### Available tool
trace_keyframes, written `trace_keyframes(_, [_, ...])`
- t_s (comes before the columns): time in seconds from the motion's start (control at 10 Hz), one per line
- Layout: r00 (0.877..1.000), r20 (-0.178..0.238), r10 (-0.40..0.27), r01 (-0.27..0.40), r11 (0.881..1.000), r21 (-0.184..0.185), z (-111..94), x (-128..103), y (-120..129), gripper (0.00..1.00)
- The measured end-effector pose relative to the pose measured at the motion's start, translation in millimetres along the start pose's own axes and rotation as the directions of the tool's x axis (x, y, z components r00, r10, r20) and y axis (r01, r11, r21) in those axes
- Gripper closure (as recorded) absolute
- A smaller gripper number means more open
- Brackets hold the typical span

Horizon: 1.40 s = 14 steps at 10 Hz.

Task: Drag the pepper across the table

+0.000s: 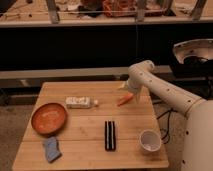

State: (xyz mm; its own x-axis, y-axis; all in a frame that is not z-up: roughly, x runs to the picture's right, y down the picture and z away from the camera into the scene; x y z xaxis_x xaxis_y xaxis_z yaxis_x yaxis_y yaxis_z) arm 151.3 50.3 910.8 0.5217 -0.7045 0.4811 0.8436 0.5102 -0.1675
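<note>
Pepper [125,100] at the far right of the table [85,131], orange and slender, lying slantwise on the planks. Sits directly beneath the gripper [128,90], which points down at it; its fingers are spread, but whether touching the pepper, cannot tell.

Left of the pepper, a small white bottle [79,102] lying flat. Further left, near the table's left edge, a round orange-brown bowl [49,119]. Toward the near edge, a blue cloth [51,149] below the bowl, a black bar [110,135] at the middle and a white cup [149,141] at the right corner, all well apart from one another.

Light plank top on a grey speckled floor, with dark cables [163,119] trailing just beside its right edge. Behind, a long dark bench with cluttered shelving above.

White arm [165,92] reaching in from the right, rising from the robot's body [200,137] to a bent elbow over the far right corner, then dropping steeply to the gripper.
</note>
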Motion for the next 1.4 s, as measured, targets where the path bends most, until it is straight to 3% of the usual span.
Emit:
trace_keyframes(0.7, [0.997,0.041,-0.070,0.070,0.998,-0.005,26.3,-4.6,-12.5,0.20])
trace_keyframes(1.4, [0.993,0.065,-0.099,0.100,0.995,-0.021,43.2,-11.0,-15.3,0.20])
